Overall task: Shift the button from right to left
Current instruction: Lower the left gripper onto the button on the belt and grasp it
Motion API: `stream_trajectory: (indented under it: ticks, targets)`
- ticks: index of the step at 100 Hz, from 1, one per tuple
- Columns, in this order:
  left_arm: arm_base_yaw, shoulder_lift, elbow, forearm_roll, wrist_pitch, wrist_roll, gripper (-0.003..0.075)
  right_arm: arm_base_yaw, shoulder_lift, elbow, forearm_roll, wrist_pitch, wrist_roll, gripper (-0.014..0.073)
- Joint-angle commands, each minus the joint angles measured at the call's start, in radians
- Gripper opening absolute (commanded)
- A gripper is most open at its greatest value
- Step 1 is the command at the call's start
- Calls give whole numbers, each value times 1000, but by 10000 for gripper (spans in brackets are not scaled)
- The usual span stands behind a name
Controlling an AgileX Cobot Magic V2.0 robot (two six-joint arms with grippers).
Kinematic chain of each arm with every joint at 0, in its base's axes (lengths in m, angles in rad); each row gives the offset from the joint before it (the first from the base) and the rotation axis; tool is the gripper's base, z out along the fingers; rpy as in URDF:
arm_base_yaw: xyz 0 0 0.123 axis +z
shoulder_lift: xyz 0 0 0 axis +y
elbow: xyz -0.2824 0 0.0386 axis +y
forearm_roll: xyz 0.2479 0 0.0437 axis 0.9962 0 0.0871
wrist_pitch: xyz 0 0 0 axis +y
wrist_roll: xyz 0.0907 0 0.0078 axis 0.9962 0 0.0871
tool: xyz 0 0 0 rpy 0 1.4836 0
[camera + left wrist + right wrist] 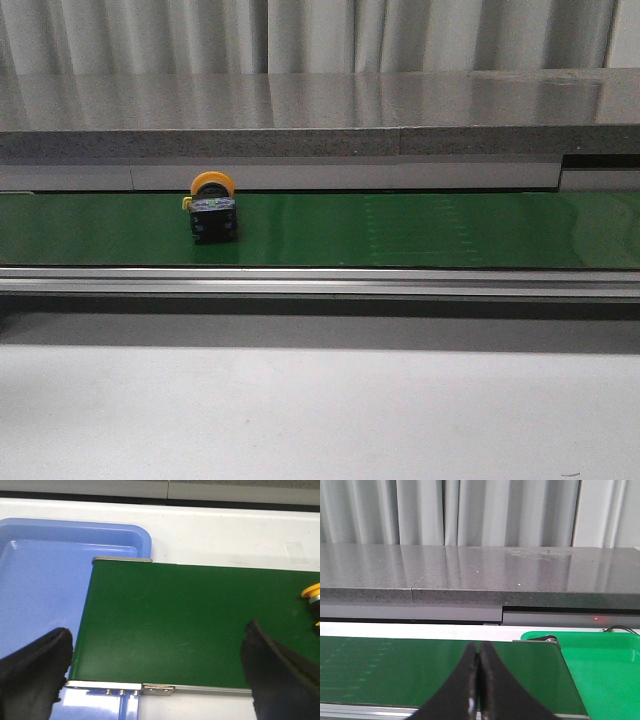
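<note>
The button, yellow round head on a dark blocky body, lies on the green conveyor belt left of its middle in the front view. No gripper shows in that view. In the left wrist view the yellow head and part of the dark body of the button peek in at the frame's edge. My left gripper hangs open over the belt's end, its black fingers far apart with nothing between them. My right gripper is shut and empty above the belt's other end.
A blue tray sits under the belt's left end. A green tray sits past the belt's right end. A metal rail runs along the belt's near edge; a grey stone ledge and curtains stand behind.
</note>
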Motion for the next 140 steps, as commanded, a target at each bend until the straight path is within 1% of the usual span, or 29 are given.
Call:
stream_trajectory:
  ticks: [1,10,30,48,71,89,113,118,123,130,140]
  targets:
    - [-28,55,-92,-42,-15,1,680,1,9,-25,1,-76,-6,-59]
    - [-63,133,-169,-67,60,1,673,1,9,-25,1,-76,-6,-59]
    - [-128,295,-344,-171,254,1,673,1,9,-25,1,-76,-6,-59]
    - [-164,406,-424,-295,332,1,672,1,9,-25,1,-76,-6,-59]
    - [-223,509,-452,-303,314,1,672,1,9,-25,1,-76,-6,-59]
    - [-213,584,-464,-297,314,-5,672,1,9,-25,1,-76,-6,-59]
    - [-199,626,-468,-286,295,-5,668,1,9,-25,2,-76,-6,-59]
    - [-199,628,-468,-286,292,-5,648,1,9,-25,3,-76,-6,-59]
    - [-199,628,-468,-286,287,-5,600,1,9,-25,5,-76,-6,-59]
    - [-199,628,-473,-286,287,-5,498,1,9,-25,5,-76,-6,-59]
    - [-199,628,-476,-286,287,-5,308,1,9,-25,5,-76,-6,-59]
